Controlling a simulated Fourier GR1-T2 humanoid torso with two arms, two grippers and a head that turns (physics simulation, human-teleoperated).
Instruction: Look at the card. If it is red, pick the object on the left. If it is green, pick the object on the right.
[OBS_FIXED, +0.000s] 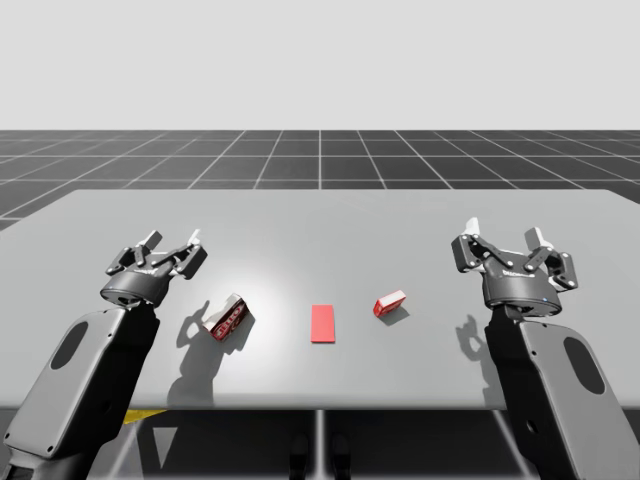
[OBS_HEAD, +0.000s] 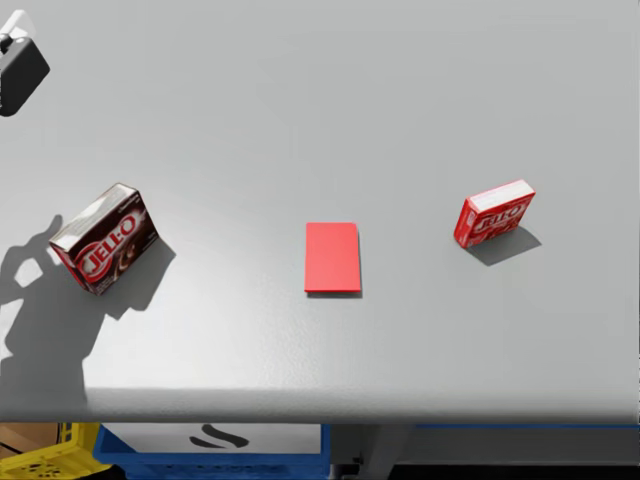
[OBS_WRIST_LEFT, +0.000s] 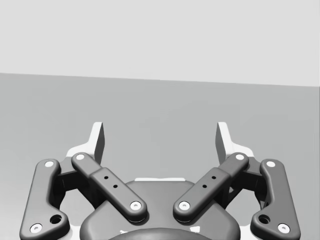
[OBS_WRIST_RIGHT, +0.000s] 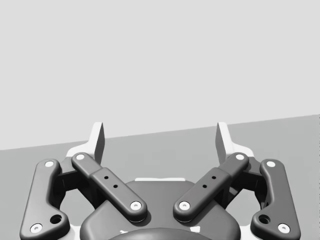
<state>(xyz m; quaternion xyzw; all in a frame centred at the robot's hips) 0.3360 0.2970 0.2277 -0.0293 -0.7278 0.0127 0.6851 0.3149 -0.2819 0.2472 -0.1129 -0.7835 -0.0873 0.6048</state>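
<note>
My left gripper (OBS_FIXED: 174, 242) hangs above the table (OBS_FIXED: 320, 215) with its jaws spread wide. Nothing is between them and they touch nothing. In the left wrist view the left gripper (OBS_WRIST_LEFT: 160, 135) has both fingers (OBS_WRIST_LEFT: 97, 140) standing far apart, with bare grey tabletop ahead of them. My right gripper (OBS_FIXED: 503, 235) matches it: jaws wide, holding nothing, clear of the surface. In its own wrist view the right gripper (OBS_WRIST_RIGHT: 160, 135) has the far edge of the table running between its fingertips.

The card (OBS_HEAD: 332, 257) lies flat near the middle of the table's near side, and it is red. The dark brown box (OBS_HEAD: 105, 238) is at nine o'clock from the card, well apart from it, standing skewed to the card's edges and throwing a shadow on the table. The red box (OBS_HEAD: 494, 213), smaller, is at about two o'clock from the card, also turned askew.

In the high view the card (OBS_FIXED: 323, 323) lies between the two boxes. My left gripper is at about eleven o'clock from the dark brown box (OBS_FIXED: 226, 318), near it but not touching. My right gripper is at about two o'clock from the red box (OBS_FIXED: 390, 303), well apart from it.
</note>
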